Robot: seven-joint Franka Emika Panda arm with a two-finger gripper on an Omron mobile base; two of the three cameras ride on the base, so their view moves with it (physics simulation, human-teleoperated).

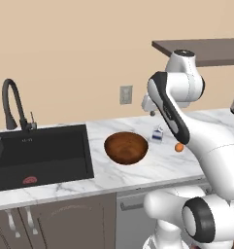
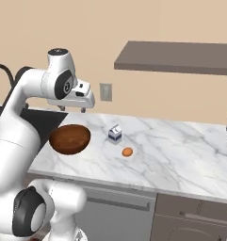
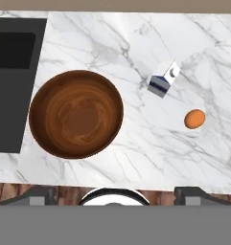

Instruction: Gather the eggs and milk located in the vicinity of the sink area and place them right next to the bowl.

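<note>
Claw [image 2: 73, 109] hangs high over the marble tabletop [image 1: 152, 168], above the bowl's right side; fingers spread wide apart, nothing between them.

Bowl sits upright and empty on the tabletop, just right of the sink [image 1: 38, 155], not touching it.

Milk [image 1: 158, 134] stands upright near the bowl's right side, slightly toward the wall; clear gap between the two in the hand view.

Orange-brown egg [image 1: 179, 147] lies on the tabletop near the milk, on the side away from the bowl and a bit closer to the front edge. Apart from both.

Sink: black basin with black gooseneck faucet [image 1: 14, 107] behind it. Flat red thing [image 1: 30, 180] lies on the basin floor near the front wall.

Wall outlet [image 1: 126, 95] above the tabletop behind the bowl. Dark shelf [image 2: 176, 57] on the wall to the right.
</note>
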